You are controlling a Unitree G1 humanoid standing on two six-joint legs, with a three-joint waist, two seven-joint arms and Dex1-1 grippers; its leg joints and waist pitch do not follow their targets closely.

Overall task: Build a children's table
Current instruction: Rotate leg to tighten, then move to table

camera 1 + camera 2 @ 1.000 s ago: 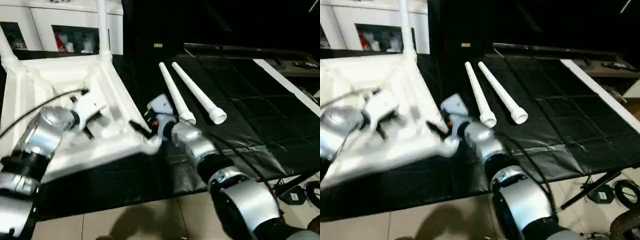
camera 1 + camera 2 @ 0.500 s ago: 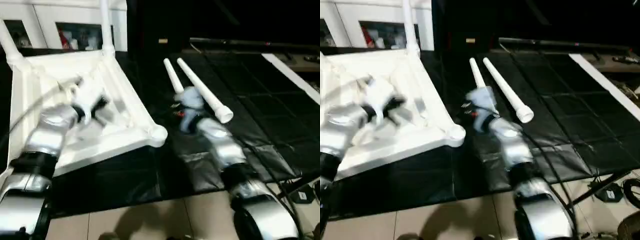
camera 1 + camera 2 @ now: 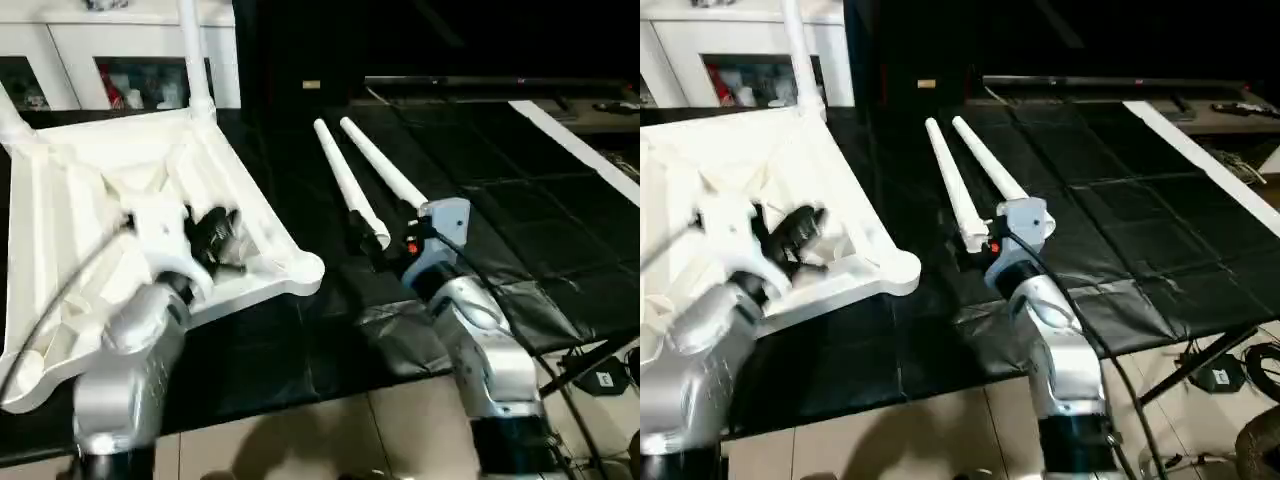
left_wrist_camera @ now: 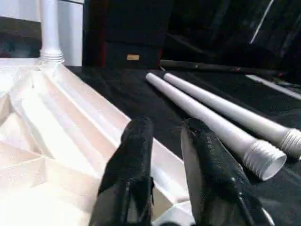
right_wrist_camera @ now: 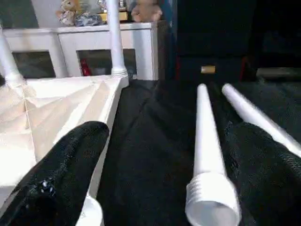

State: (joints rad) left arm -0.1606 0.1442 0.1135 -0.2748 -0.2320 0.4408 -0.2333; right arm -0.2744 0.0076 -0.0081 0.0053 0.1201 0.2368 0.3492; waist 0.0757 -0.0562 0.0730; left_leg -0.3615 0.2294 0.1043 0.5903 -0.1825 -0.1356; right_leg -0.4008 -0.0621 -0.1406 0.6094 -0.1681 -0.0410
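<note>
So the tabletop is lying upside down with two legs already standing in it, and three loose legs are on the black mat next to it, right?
Not quite: two loose legs lie on the black mat, not three, as the left eye view shows. The tabletop does lie upside down with two legs standing in it.

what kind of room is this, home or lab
Probably a home-like room set up for robot trials. A white cabinet with glass doors holds small toys, stuffed animals sit on top, and the table parts lie on a black mat over a raised table on a tiled floor.
</note>
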